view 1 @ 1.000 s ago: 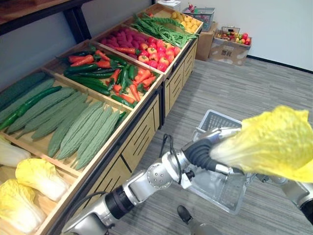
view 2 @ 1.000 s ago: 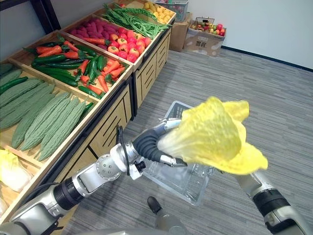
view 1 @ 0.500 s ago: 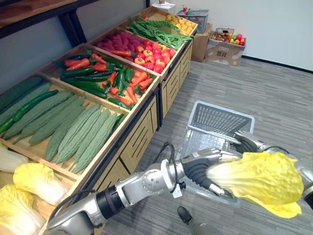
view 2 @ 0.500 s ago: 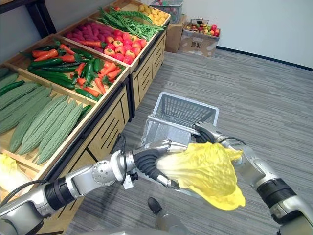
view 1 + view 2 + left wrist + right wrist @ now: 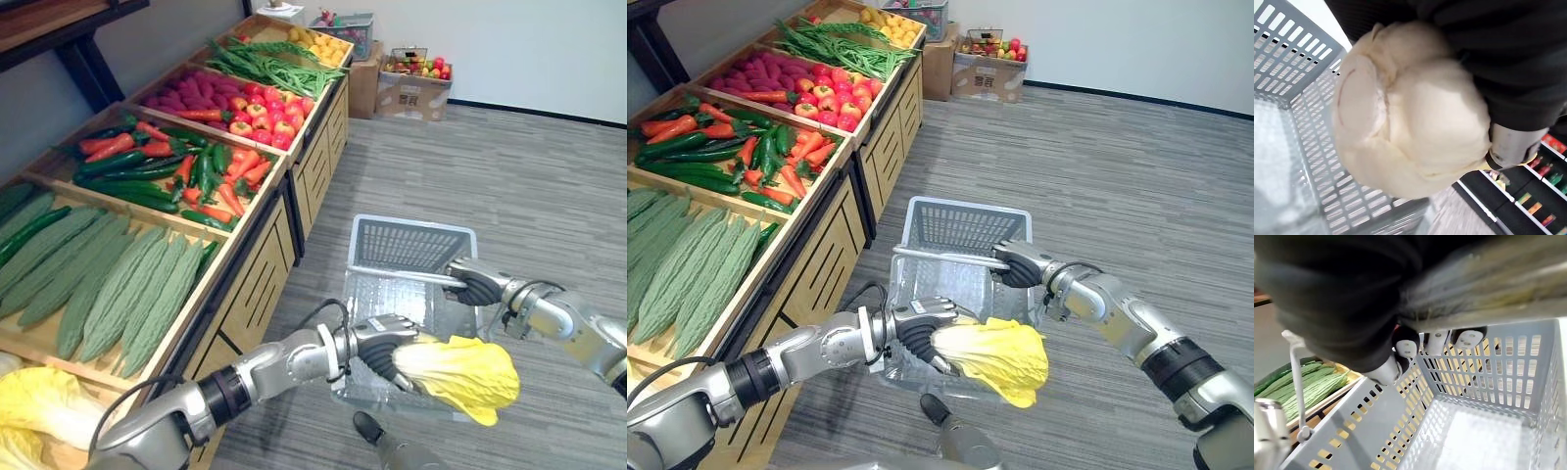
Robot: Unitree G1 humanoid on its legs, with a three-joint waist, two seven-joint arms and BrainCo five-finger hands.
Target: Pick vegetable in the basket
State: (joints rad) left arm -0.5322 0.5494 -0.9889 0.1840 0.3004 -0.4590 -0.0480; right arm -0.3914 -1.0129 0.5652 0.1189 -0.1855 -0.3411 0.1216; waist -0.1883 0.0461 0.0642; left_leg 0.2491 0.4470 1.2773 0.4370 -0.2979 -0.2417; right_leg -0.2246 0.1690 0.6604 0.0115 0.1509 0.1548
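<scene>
A yellow napa cabbage [image 5: 460, 370] is gripped at its pale stem end [image 5: 1410, 112] by my left hand [image 5: 382, 343], whose fingers curl round it. It hangs leaf end outward, over the near right corner of the grey slatted basket [image 5: 411, 240]. The basket is off the floor, beside the shelf front. My right hand [image 5: 1019, 264] is shut on the basket's handle [image 5: 940, 257] at its right end; the right wrist view shows its fingertips [image 5: 1435, 340] wrapped under the bar above the bare basket floor [image 5: 1474, 431].
A long wooden produce stand runs along the left: bitter gourds [image 5: 127, 294], green and red peppers and carrots [image 5: 186, 166], tomatoes [image 5: 265, 113], green beans [image 5: 265, 64]. More cabbages [image 5: 39, 411] lie at the near left. A box of fruit [image 5: 416, 83] stands by the far wall.
The camera has tilted down and shifted. My left hand has lowered the cabbage from close before the camera to just above the basket's near corner. My right hand on the handle has come into sight.
</scene>
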